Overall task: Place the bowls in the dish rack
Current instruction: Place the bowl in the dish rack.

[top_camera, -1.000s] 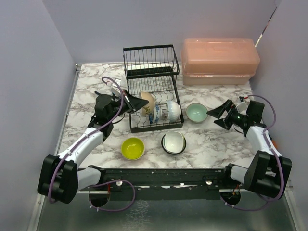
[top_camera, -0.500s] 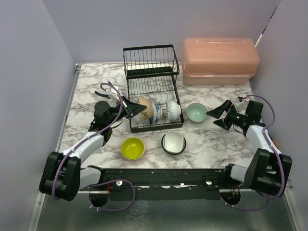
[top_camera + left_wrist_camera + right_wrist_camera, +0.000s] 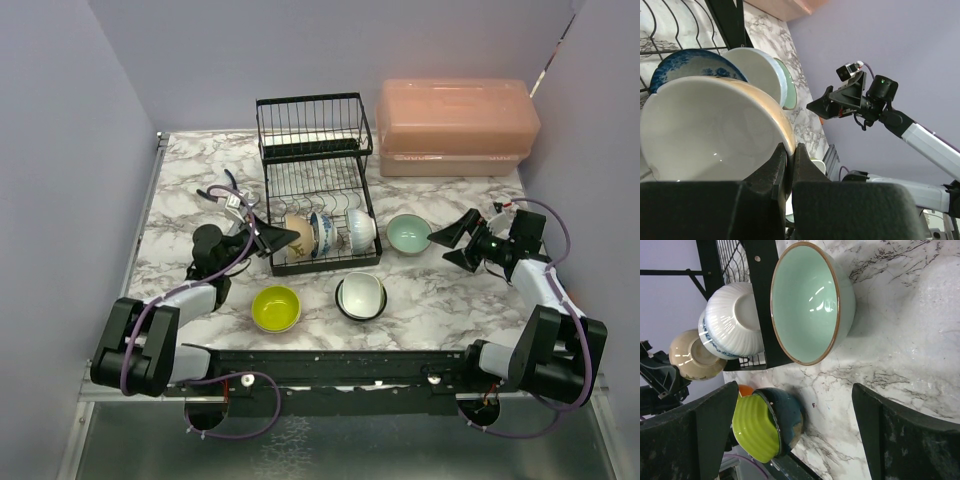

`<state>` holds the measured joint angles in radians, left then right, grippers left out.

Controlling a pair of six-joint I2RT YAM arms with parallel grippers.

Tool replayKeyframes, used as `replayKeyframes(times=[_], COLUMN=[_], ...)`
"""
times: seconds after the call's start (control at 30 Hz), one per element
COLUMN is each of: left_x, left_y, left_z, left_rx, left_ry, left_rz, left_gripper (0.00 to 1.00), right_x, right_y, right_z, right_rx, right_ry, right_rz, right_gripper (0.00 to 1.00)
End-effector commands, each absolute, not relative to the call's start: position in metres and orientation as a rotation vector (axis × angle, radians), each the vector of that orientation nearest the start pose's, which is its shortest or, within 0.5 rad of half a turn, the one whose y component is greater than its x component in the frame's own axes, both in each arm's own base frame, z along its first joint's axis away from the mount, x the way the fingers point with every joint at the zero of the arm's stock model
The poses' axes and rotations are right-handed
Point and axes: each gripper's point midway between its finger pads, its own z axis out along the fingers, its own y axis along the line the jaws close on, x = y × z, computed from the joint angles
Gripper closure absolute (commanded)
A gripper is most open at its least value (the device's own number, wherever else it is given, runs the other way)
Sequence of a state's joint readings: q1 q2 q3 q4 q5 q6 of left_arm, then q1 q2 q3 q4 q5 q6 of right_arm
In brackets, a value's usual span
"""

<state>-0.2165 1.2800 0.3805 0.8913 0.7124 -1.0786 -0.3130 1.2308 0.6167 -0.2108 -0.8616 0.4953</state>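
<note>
Left fingers (image 3: 807,172) pinched shut on rim of beige bowl (image 3: 715,130), holding it tilted on edge in lower tier of dish rack (image 3: 325,265), beside blue-patt. bowl (image 3: 685,62). Rim grip prob. lets it seat betw. dividers. Right fingers (image 3: 910,435) spread wide, empty, facing teal bowl (image 3: 807,305) on bench (image 3: 920,315), likely next pick.

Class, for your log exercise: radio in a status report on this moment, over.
Left gripper shut on beige bowl, at dish rack lower tier. Right gripper open, facing pale teal bowl. Yellow-green bowl, dark-sided bowl on table. Nothing blocking.
</note>
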Motion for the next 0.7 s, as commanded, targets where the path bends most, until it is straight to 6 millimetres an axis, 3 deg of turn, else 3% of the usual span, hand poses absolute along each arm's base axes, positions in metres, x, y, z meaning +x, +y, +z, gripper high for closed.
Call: replayKeyframes(times=[0.0, 0.2, 0.4, 0.53, 0.67], left_x=[0.281, 0.283, 0.282, 0.293, 0.299], left_y=[-0.207, -0.205, -0.202, -0.203, -0.201], left_z=[0.218, 0.213, 0.228, 0.213, 0.213], left_rx=[-0.025, -0.056, -0.063, -0.107, -0.103], left_ry=[1.640, 1.607, 1.471, 1.511, 1.492], left_rz=[-1.575, -1.637, -1.770, -1.790, -1.754], left_gripper=[1.00, 1.00, 1.00, 1.00, 1.00], right_x=[0.291, 0.291, 0.290, 0.289, 0.288], right_y=[0.061, 0.062, 0.061, 0.060, 0.060], right_z=[0.124, 0.123, 0.123, 0.121, 0.122], right_rx=[0.475, 0.482, 0.485, 0.487, 0.484], right_ry=[2.233, 2.241, 2.245, 2.250, 2.256], right_rz=[1.112, 1.115, 1.102, 1.095, 1.085], right_gripper=[0.00, 0.00, 0.00, 0.00, 0.00])
